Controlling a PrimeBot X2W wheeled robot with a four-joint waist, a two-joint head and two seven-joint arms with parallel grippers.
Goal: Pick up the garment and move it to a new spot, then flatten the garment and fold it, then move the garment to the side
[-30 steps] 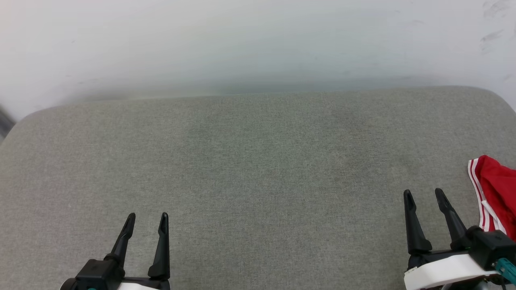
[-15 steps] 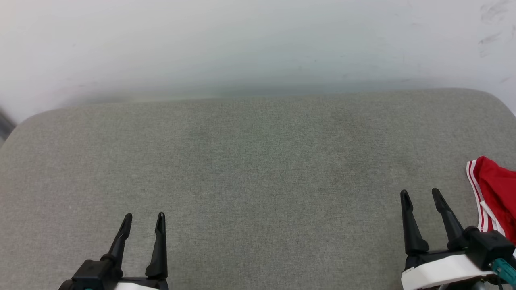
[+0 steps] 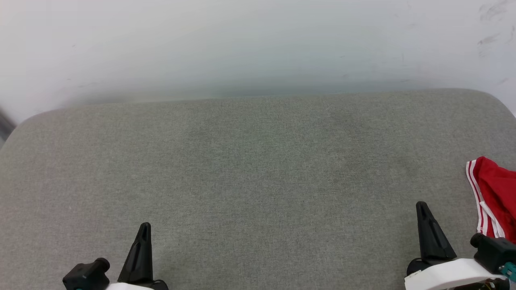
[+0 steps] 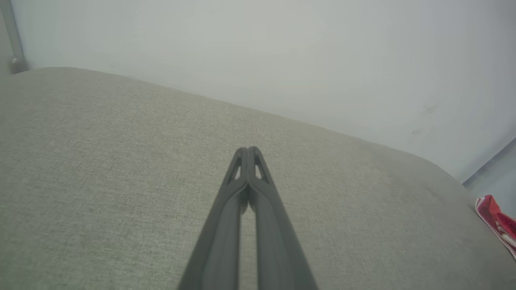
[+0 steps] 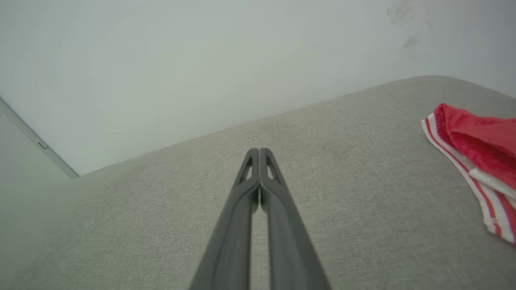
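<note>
The garment (image 3: pixel 496 193), red cloth with red-and-white striped trim, lies bunched at the far right edge of the grey cushion (image 3: pixel 258 169), partly cut off by the frame. It also appears as the garment (image 5: pixel 479 161) in the right wrist view and as a small red corner (image 4: pixel 498 221) in the left wrist view. My right gripper (image 3: pixel 423 207) is shut and empty, just left of the cloth and apart from it. My left gripper (image 3: pixel 144 227) is shut and empty at the lower left. Both wrist views show the fingertips (image 4: pixel 248 151) (image 5: pixel 258 152) pressed together.
A pale wall (image 3: pixel 258 44) rises behind the cushion's back edge. The cushion's corners are rounded at the far left and far right. A dark strip (image 3: pixel 5 123) shows at the left edge beside the cushion.
Both grippers have gone from open to shut, with nothing between the fingers, and both have drawn back slightly toward the bottom edge. The garment lies as before.
</note>
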